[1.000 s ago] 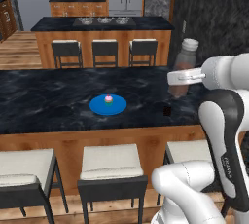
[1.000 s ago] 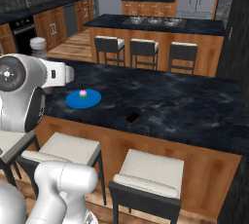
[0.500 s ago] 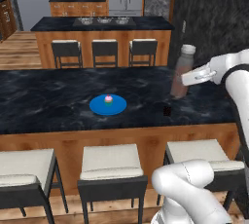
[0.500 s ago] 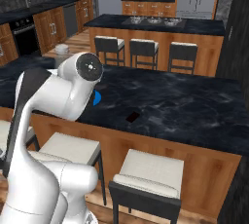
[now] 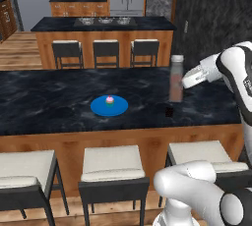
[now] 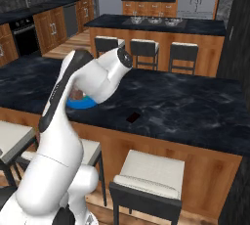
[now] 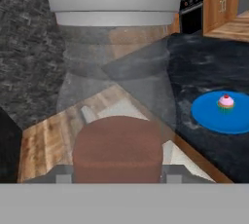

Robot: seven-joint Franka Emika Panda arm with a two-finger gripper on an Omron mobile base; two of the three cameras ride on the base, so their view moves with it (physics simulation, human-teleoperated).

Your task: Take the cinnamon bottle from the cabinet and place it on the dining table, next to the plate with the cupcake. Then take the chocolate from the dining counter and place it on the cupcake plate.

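While clamped on the clear glass cinnamon bottle with white cap (image 5: 175, 79), gripper (image 5: 183, 82) hangs over black marble dining table (image 5: 59, 102), right of blue round cupcake plate (image 5: 109, 106); small dark chocolate square (image 5: 169, 112) just below.

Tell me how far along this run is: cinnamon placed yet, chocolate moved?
Done: the cinnamon bottle is out of the cabinet, held upright in the gripper above the dining table. In hand: carrying it toward the blue plate with the cupcake; not set down yet. Left: the placement, then the chocolate, untouched on the counter.
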